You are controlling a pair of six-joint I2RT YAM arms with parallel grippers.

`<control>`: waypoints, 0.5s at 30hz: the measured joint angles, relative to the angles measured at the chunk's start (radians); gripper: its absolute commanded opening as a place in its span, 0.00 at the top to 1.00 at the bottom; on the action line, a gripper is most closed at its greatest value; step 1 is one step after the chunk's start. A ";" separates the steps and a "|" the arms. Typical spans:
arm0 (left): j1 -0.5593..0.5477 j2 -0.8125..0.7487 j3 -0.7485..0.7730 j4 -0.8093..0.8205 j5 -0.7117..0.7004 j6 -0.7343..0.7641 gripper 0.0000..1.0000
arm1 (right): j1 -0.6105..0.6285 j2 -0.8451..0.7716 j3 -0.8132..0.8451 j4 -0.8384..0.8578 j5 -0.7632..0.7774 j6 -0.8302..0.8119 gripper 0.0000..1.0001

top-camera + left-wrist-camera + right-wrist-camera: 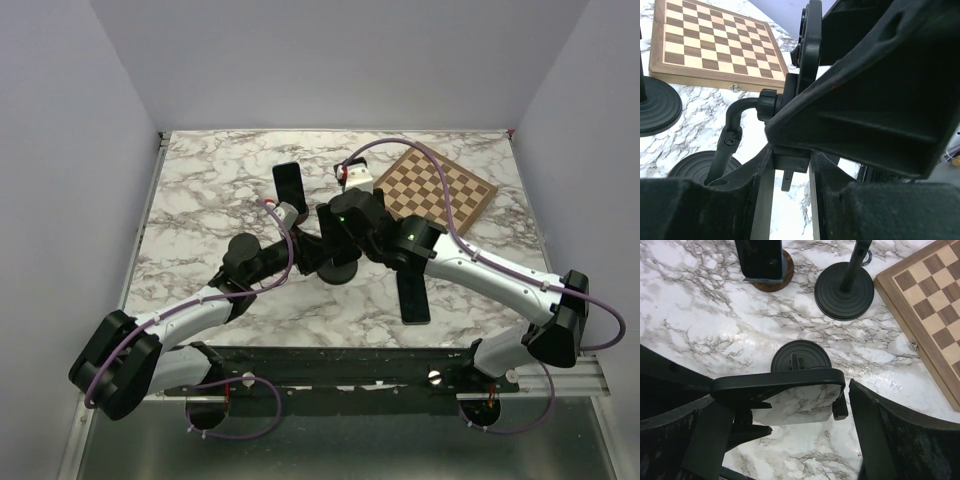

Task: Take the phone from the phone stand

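Marble table [200,200], seen from above, with both arms meeting at its centre. The phone [800,405] sits upright in the stand [801,356], whose round black base rests on the marble below it. The phone's screen mirrors the marble veining.

Right gripper [785,390]: fingers spread and straddling the phone. The right finger [890,440] stands just clear of the phone's edge. The left one overlaps the other end, and contact there cannot be judged.

Left gripper [787,200]: close in on the near left of the stand, fingers closed on part of it, with a strip of marble showing in the gap. The stand's bent arm and ball joint lie just left of the left finger. The right gripper's black body fills the upper right of the left wrist view.

Also on the table:
- chessboard [440,190], far right
- flat phone [413,297], lying near right of the stand
- second stand [288,185], far left of centre, holding a dark slab upright
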 measured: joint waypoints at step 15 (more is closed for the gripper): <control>-0.019 -0.006 0.003 -0.016 -0.049 -0.001 1.00 | 0.046 0.028 -0.002 0.017 0.118 0.027 0.19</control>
